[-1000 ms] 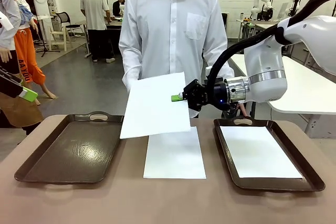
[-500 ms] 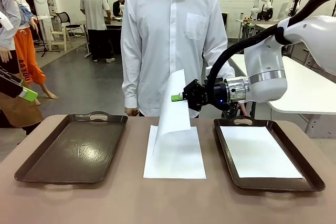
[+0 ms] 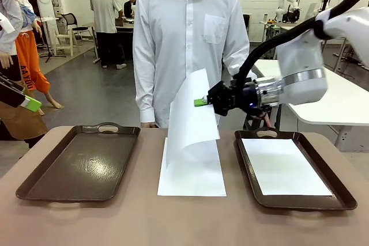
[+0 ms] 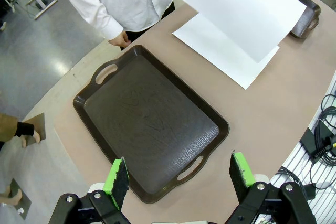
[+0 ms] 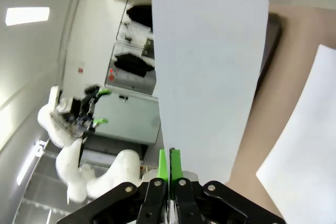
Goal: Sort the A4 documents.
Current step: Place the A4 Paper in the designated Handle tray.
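**Sheet up in the air over mid-table**

Pinches a blank A4 sheet (image 3: pixel 193 110) by its edge between the pressed-together green pads of the right gripper (image 3: pixel 200 102), well above the table (image 3: pixel 173 217). Lets it hang curling downward, over a second A4 sheet (image 3: pixel 193 171) lying flat on the tabletop between the two dark brown trays. Shows a third A4 sheet (image 3: pixel 285 166) flat inside the right tray (image 3: pixel 300 203). Holds the left gripper (image 4: pixel 181 174) spread wide, gripping nothing, above the left tray (image 4: pixel 152 124). Finds the person (image 3: pixel 190 33) at the far edge, one hand (image 4: pixel 122 39) just beyond that tray's far handle.
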`<state>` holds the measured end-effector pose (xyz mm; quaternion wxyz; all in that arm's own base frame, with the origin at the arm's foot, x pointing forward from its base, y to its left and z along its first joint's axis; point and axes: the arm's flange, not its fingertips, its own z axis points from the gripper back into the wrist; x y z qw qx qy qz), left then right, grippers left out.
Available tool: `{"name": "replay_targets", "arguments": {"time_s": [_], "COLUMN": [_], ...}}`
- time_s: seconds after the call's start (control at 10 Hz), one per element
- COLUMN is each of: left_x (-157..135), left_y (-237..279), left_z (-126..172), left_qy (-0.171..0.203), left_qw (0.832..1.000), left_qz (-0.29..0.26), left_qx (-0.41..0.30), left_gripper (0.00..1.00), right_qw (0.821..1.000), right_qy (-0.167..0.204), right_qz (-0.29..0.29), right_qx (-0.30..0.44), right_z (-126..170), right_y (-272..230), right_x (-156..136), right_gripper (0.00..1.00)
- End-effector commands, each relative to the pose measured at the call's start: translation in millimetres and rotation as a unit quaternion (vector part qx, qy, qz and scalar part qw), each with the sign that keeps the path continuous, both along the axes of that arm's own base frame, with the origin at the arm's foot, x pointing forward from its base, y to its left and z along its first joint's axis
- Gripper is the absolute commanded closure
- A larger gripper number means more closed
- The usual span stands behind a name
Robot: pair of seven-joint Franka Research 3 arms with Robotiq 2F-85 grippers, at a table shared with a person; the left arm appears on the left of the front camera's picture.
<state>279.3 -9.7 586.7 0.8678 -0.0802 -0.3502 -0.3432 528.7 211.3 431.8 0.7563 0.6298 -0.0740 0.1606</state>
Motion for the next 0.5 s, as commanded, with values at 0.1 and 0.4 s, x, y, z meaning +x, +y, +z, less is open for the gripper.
{"name": "replay_targets", "arguments": {"time_s": [0.1, 0.4], "left_x": [0.3, 0.3], "left_y": [0.7, 0.7], "left_z": [-0.3, -0.3], "left_qy": [0.0, 0.0], "left_qw": [1.0, 1.0], "left_qz": [0.0, 0.0], "left_qx": [0.0, 0.0], "left_gripper": [0.0, 0.0], "right_qw": [0.999, 0.99], "right_qy": [0.016, 0.121], "right_qz": [0.018, 0.031], "right_qx": [-0.035, -0.061], "right_z": [2.1, -20.0], "right_y": [-73.8, -140.3], "right_x": [-14.1, -12.1], "right_gripper": [0.99, 0.99]}}
